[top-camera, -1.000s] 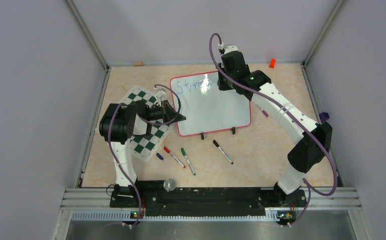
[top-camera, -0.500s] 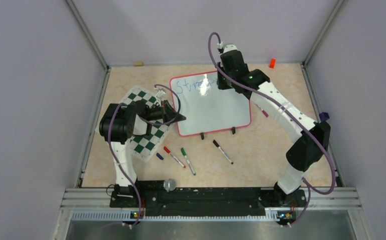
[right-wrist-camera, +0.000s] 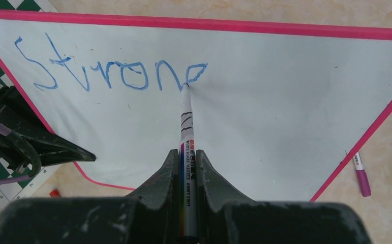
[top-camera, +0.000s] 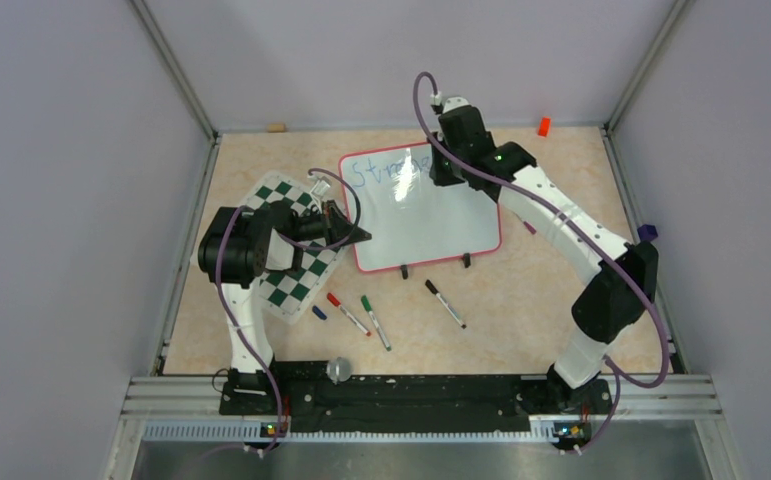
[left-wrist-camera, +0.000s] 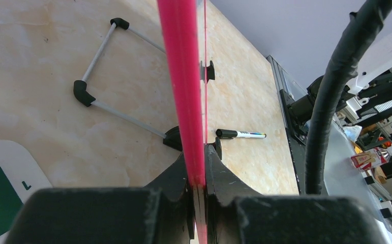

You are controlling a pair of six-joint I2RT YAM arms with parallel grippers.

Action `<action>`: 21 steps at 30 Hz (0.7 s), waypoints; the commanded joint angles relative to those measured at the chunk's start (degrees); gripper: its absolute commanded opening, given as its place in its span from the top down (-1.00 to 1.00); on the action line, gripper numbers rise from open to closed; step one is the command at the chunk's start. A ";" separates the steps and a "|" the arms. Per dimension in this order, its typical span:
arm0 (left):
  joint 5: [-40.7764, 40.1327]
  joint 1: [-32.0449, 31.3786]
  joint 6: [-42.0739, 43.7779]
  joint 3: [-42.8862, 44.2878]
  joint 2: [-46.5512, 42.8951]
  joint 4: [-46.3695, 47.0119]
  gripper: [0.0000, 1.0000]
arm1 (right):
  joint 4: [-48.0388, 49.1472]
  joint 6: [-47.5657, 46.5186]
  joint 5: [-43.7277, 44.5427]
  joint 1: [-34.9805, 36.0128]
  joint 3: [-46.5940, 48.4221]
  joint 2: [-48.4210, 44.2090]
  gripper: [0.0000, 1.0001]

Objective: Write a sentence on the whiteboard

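1. Finishing the last letter of "Strong" is the step in hand. My right gripper is clamped on the marker, and its tip touches the whiteboard at the lower left of that letter's loop.
2. So far the sentence is this one blue word, running along the board's far edge. I judge most of the writing is still ahead.
3. To do it well, I should keep the pressure light and even and hold the marker's tilt steady. The tail should come down in one smooth pull toward me. The barrel is slim and might twist between my jaws if I press hard.
4. My left gripper is closed tight on the board's red-pink frame at its left edge, just beside the chessboard mat. It should hold firm so the board cannot slide under the stroke.
5. Compared with a second ago, the top view shows my right wrist a little further left and nearer to me. That fits the pen's travel along the letter.
6. My left arm, the board and the loose markers on the table lie as they did then.
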 commanded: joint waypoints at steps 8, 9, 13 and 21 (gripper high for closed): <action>-0.95 0.58 5.64 -0.04 -0.27 8.40 0.90 | -1.72 -0.38 5.16 -0.68 1.90 -0.25 1.00; -0.95 0.58 5.58 -0.06 -0.25 8.45 0.90 | -1.96 -0.51 5.40 -0.64 2.79 0.20 1.00; -0.95 0.58 5.58 -0.13 -0.27 8.46 0.90 | -2.19 -0.81 5.94 -0.64 5.16 1.41 1.00; -0.95 0.58 5.61 -0.08 -0.27 8.46 0.90 | -2.19 -2.36 5.97 -0.63 8.75 3.29 1.00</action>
